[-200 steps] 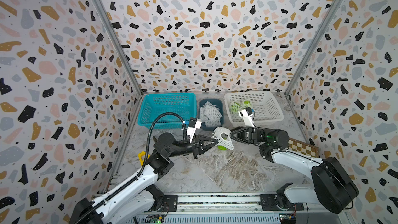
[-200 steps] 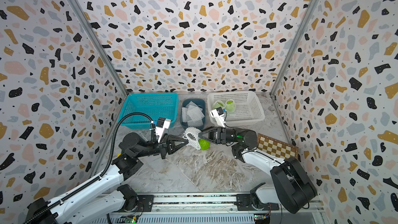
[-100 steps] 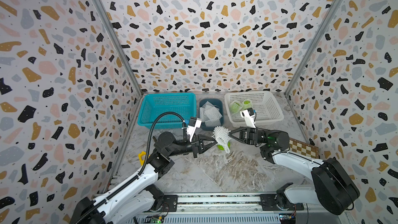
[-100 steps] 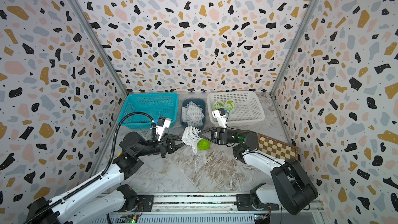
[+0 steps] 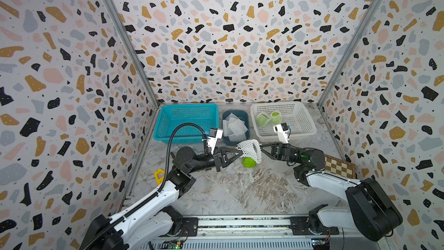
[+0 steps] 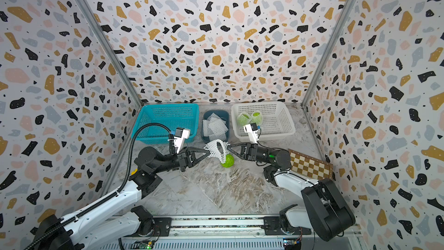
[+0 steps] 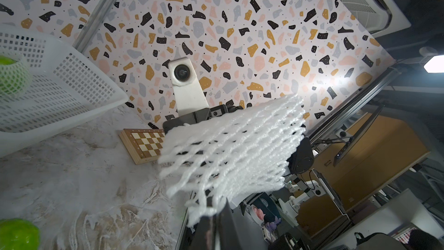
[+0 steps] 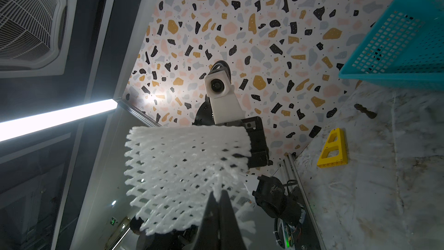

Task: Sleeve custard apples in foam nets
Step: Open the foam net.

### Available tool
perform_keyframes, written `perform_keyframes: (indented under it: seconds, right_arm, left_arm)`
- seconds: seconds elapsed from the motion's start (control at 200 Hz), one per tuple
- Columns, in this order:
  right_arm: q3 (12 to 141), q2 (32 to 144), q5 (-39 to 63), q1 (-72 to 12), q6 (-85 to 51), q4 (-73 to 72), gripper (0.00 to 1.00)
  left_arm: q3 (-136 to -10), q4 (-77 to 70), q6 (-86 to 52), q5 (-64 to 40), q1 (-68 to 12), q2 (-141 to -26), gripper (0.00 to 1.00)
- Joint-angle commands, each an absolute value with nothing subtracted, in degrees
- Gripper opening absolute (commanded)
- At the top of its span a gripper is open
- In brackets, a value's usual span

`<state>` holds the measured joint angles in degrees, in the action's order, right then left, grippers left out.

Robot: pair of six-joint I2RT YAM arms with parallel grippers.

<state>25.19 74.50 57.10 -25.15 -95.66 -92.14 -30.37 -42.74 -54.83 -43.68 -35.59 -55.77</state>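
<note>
1. Both top views, net: white foam mesh, strung above the bench between my two arms. My left jaws are clamped on its left edge and my right jaws on its right edge. The span runs left to right, and the mesh sags in a loop between the tips.
2. Same views, apple: bare, on the bench under the loop and slightly to the near side. It lies about midway between my tips, so neither arm is nearer. The net's low edge overlaps it from here; I cannot tell whether they touch.
3. Same views, surroundings:
   - The tub of spare nets stands just behind the net.
   - The white basket, behind my right arm, holds two netted apples.
   - The teal basket is behind my left arm.
   - The chessboard is beside my right arm.
   - A yellow piece is beside my left arm.
   - Nothing stands between net and apple.
4. Left wrist: my left jaws are pinched on one corner of the net, and the mesh fans out ahead. The apple sits low at the frame's corner, apart from the mesh here.
5. Right wrist: my right jaws are closed tight on the opposite edge of the net. The apple is out of frame, and the yellow piece lies well aside.
6. Judgement: the coming move is downward. The loop's mouth must face the apple and stay spread as it descends. The fruit is round and may roll if only one side is nudged.
</note>
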Motion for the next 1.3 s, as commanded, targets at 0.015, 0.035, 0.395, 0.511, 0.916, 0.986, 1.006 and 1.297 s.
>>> perform_keyframes:
  seconds: [0.015,0.035,0.395,0.511,0.916,0.986,1.006,1.297]
  right_arm:
    - [23.9,74.1,54.3,-24.2,-96.4,-106.9,0.0]
    - [23.5,74.2,53.8,-24.0,-96.5,-106.9,0.0]
    - [20.9,74.0,52.7,-22.3,-90.7,-96.3,0.0]
    - [19.9,73.9,51.6,-21.6,-88.4,-92.3,0.0]
    - [16.8,79.4,49.5,-18.4,-86.2,-90.0,0.0]
    - [16.3,80.4,49.1,-17.9,-85.3,-89.5,0.0]
    - [16.3,80.8,49.1,-17.8,-85.0,-89.4,0.0]
    - [15.7,86.0,48.9,-17.0,-82.9,-90.5,0.0]
  left_arm:
    - [-29.3,-48.7,-57.7,-41.5,-34.9,-57.9,0.0]
    - [-29.3,-48.5,-57.9,-41.1,-34.8,-58.2,0.0]
    - [-29.9,-49.4,-61.6,-38.2,-33.8,-65.5,0.01]
    - [-30.4,-49.5,-62.5,-38.2,-33.7,-67.8,0.01]
    - [-31.5,-50.1,-65.2,-38.9,-32.7,-75.2,0.0]
    - [-31.3,-51.1,-65.9,-38.8,-32.5,-76.6,0.0]
    - [-31.4,-51.2,-66.0,-38.8,-32.4,-77.2,0.0]
    - [-31.6,-56.1,-68.5,-40.3,-31.8,-84.4,0.0]
